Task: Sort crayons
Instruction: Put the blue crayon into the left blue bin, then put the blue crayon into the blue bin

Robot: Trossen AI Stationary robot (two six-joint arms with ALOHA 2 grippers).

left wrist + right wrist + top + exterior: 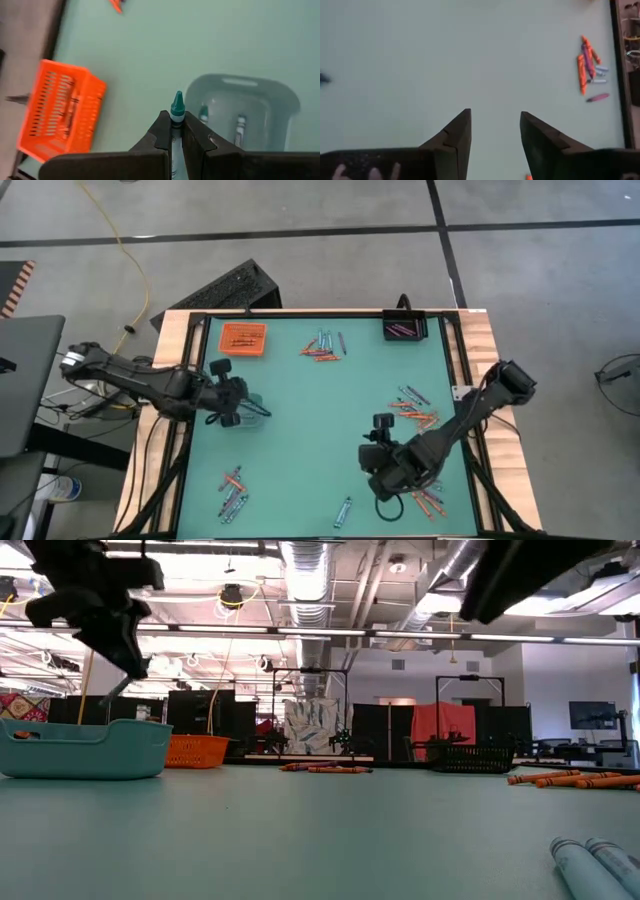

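My left gripper hangs near the table's left side, shut on a blue-grey crayon. It is just beside a clear tray that has two crayons lying in it. My right gripper stands open over bare table at the near right, nothing between its fingers. Loose crayons lie in clusters at the far middle, the right, the near left and the near right. My left gripper pinches the crayon's shaft between its two fingers. The crayon lies across the fingers, and its pointed tip sticks out past them. The fingers slant down toward the table. The crayon is lifted clear, next to the clear tray's rim.
An orange tray sits at the far left and a black tray at the far right, both holding crayons. One crayon cluster shows ahead of my right gripper. The table's middle is bare green surface.
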